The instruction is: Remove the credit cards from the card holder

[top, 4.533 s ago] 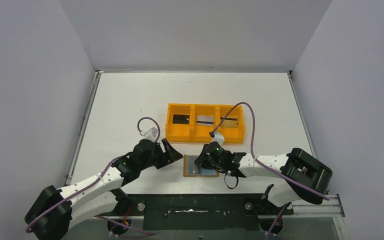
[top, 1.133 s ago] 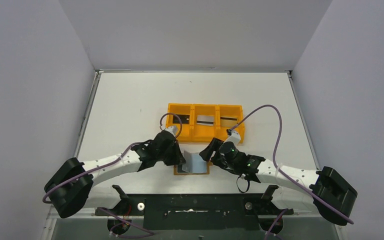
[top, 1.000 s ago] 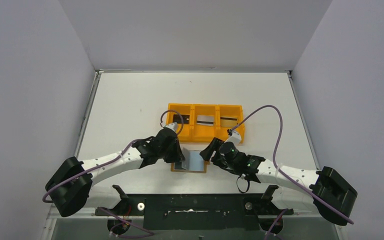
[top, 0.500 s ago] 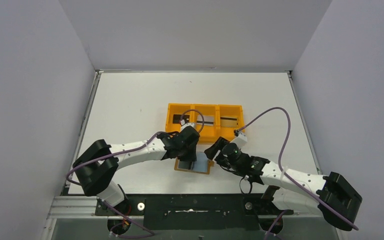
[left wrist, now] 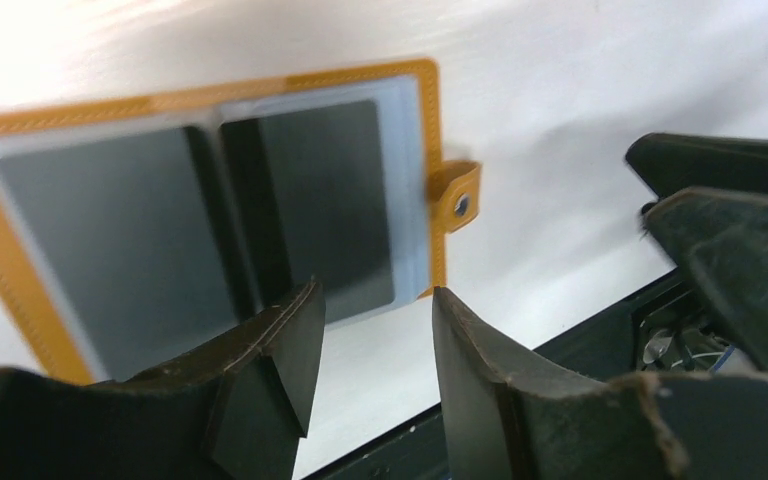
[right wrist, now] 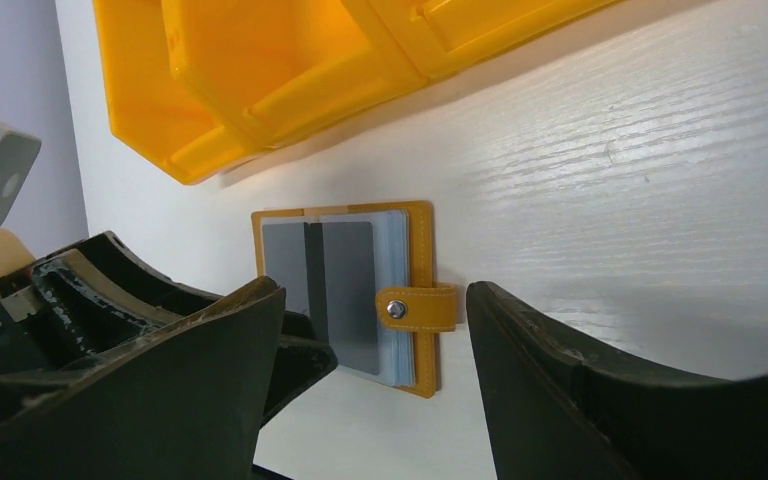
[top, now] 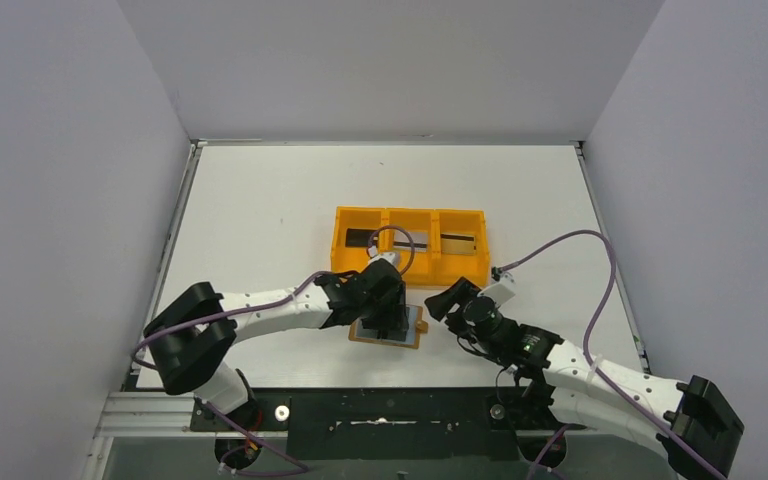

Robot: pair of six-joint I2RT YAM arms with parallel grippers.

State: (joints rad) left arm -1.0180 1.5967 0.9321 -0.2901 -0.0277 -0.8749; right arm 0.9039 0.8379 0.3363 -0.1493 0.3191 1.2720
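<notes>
Card holder [top: 388, 331] lies open on worktop [top: 260, 200], just near-side of orange tray [top: 460, 272], w/ grey credit cards [left wrist: 325, 210] in pockets. Left end effector [left wrist: 370, 310] above it, right end effector [right wrist: 375, 292] beside: both released, empty. Pinch one card edge, slide out w/o lifting holder.

Likely a robotics lab, plain grey walls [top: 60, 150], white test table [top: 260, 200]

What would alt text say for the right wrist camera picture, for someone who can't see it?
An open tan-orange card holder lies flat on a white table, grey cards showing in its pockets, its snap tab pointing right. The right hand frames it with two dark fingers spread wide, holding nothing. An orange tray sits beyond.
</notes>
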